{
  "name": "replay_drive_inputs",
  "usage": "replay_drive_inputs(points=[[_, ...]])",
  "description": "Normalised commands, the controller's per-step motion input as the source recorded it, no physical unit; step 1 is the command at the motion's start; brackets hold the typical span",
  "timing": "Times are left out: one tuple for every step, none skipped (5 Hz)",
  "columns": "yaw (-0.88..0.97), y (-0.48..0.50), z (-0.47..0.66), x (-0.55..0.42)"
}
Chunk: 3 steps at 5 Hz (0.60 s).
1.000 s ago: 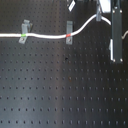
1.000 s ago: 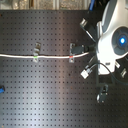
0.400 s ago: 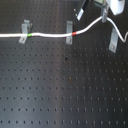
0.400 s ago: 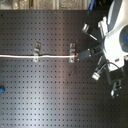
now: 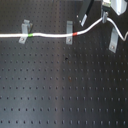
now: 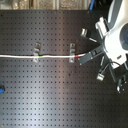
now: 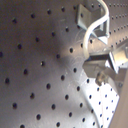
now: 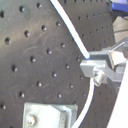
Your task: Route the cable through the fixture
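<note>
The white cable (image 5: 50, 36) lies across the black perforated board. It runs through two upright clips of the fixture (image 5: 69, 31), with its green band (image 5: 31, 35) by the first clip (image 5: 23, 31) and its red band (image 5: 75, 33) just past the second. From there it climbs toward the first exterior view's top right. My gripper (image 6: 93, 52) is shut on the cable (image 6: 55, 56) beyond the red band. In both wrist views the cable (image 8: 75, 36) passes between the metal fingers (image 8: 98, 65) and curves on past a bracket (image 7: 86, 16).
Another fixture clip stands near the arm, at the first exterior view's right. A small blue object (image 6: 1, 90) lies at the second exterior view's left edge.
My gripper has moved toward the second exterior view's top right with the cable in it. The cable has slid through the clips and pulled straighter, and the red band has moved past the second clip.
</note>
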Motion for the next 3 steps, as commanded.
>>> replay_drive_inputs(points=[[0.07, -0.23, -0.07, -0.428], [0.29, 0.033, -0.04, -0.477], [0.14, 0.282, 0.02, -0.42]])
